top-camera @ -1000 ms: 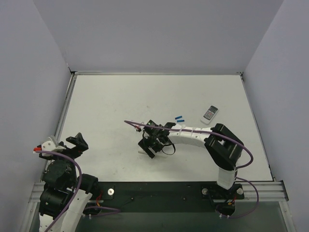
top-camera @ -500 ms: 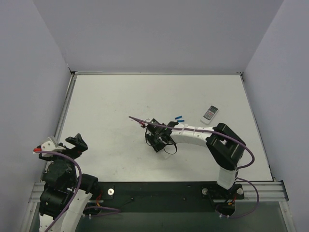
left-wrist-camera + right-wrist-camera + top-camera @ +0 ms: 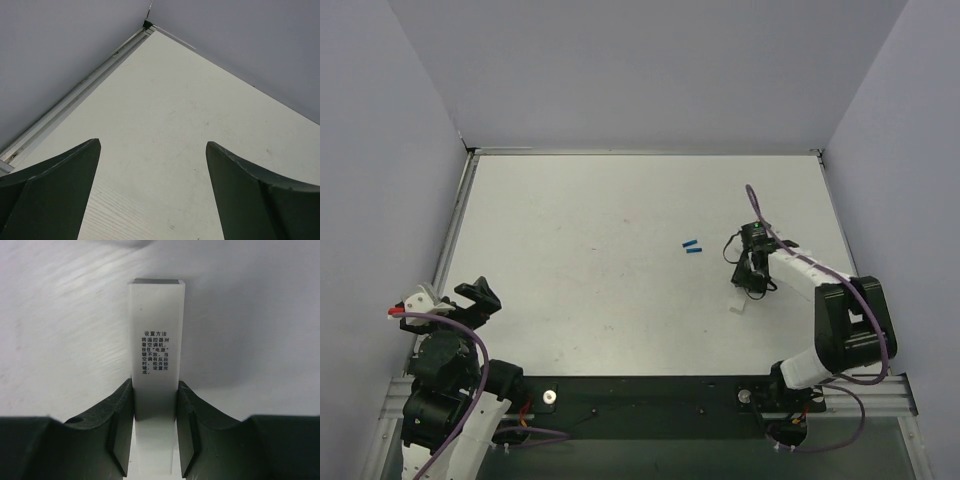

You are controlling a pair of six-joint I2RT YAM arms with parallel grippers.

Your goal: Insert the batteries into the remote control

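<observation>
At lower left, the left gripper (image 3: 475, 297) is being held wide apart, empty. Right of centre overhead, the remote control's battery cover is being clamped across its width by the right gripper (image 3: 155, 390). Just above-left, the batteries (image 3: 691, 246) are being left loose. Clamped on smooth sides, the battery cover could pivot or slip.

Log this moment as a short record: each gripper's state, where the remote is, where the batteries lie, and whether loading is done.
left gripper: open, nothing between the jaws, at the near left corner of the table
right gripper: shut on the battery cover, over the right side of the table
remote control: on the right side of the table, its white battery cover clamped between the fingers, printed-text face toward the wrist camera
batteries: two blue cylinders side by side on the table, left of the right gripper, apart from it
loading: not yet done
</observation>
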